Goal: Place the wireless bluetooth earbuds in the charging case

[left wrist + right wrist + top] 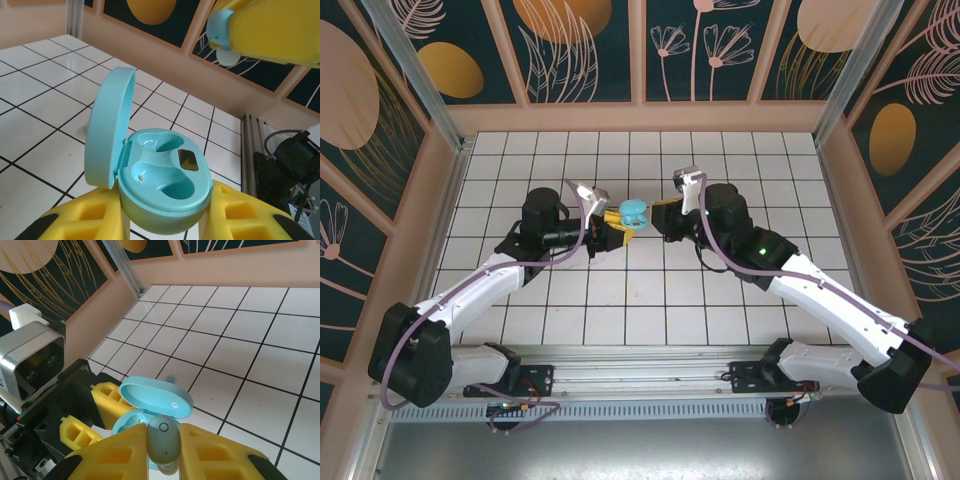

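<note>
The light-blue charging case (165, 175) stands with its lid (110, 130) swung up, and my left gripper (165, 212) is shut on its base between yellow fingers (95, 220). Both wells of the case are empty. In the top view the case (633, 211) is held above the middle of the tiled table, with the left gripper (617, 228) and right gripper (658, 215) meeting there. My right gripper (163, 450) is shut on one earbud (163, 432), a small pale blue oval piece, just above and in front of the open case (155, 396). From the left wrist the earbud (222, 35) hangs above the case.
White tiled table (640, 300) with patterned walls on three sides. The left wrist's camera housing (30, 360) sits close to the right gripper's left. A metal rail (640, 390) with both arm bases runs along the near edge.
</note>
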Tool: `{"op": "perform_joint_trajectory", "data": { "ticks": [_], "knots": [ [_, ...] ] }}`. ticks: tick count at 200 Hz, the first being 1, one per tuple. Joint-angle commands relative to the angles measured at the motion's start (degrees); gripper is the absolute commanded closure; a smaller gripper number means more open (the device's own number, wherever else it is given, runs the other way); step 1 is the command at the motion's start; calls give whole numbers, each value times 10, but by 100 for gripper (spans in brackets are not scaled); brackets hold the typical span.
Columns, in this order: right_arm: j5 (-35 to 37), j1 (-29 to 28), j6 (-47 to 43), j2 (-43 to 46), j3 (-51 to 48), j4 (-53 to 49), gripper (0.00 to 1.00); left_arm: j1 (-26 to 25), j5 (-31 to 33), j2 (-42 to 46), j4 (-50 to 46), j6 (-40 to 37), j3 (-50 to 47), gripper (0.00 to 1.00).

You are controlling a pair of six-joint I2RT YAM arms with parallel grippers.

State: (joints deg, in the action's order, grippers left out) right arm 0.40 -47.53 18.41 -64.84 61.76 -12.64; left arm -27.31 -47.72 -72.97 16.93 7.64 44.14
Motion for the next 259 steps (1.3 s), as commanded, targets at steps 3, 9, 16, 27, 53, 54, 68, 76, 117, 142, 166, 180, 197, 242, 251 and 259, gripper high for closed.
{"op": "perform_joint_trajectory", "data": {
  "ticks": [3, 9, 16, 27, 53, 54, 68, 76, 117, 142, 166, 180, 197, 242, 251, 259],
  "knots": [
    [-6, -4, 3, -19, 17, 8, 81, 4, -17, -2, 24, 7, 17, 80],
    [-8, -5, 3, -22, 19, 6, 81, 4, -17, -2, 24, 7, 16, 80],
    [-10, -5, 2, -27, 20, 2, 80, 4, -18, -1, 25, 8, 16, 79],
    [-11, -4, 2, -34, 24, -4, 81, 4, -18, -1, 25, 8, 16, 80],
    [-26, -4, 5, -51, 37, -14, 81, 5, -20, -1, 24, 8, 16, 80],
    [-27, -4, 5, -52, 37, -14, 81, 4, -20, -1, 24, 8, 16, 80],
    [-35, -4, 8, -63, 49, -23, 81, 4, -21, 1, 23, 8, 16, 79],
    [-38, -4, 11, -70, 56, -30, 81, 5, -20, 0, 22, 9, 16, 79],
    [-43, -4, 13, -99, 79, -64, 81, 5, -21, 5, 20, 5, 15, 79],
    [-42, -4, 14, -105, 82, -73, 81, 4, -20, 6, 17, 3, 16, 79],
    [-38, -4, 13, -103, 86, -83, 81, 4, -19, 7, 16, 1, 15, 79],
    [-40, -4, 13, -103, 88, -89, 81, 4, -20, 6, 16, 1, 15, 79],
    [-45, -4, 13, -104, 89, -93, 81, 4, -19, 5, 17, 1, 16, 79],
    [-57, -4, 7, -113, 90, -103, 80, 4, -20, 7, 15, 3, 19, 79],
    [-61, -3, 6, -115, 91, -105, 79, 4, -19, 7, 14, 2, 20, 79],
    [-65, -4, 5, -118, 93, -109, 79, 4, -19, 7, 14, 3, 20, 79]
  ]
}}
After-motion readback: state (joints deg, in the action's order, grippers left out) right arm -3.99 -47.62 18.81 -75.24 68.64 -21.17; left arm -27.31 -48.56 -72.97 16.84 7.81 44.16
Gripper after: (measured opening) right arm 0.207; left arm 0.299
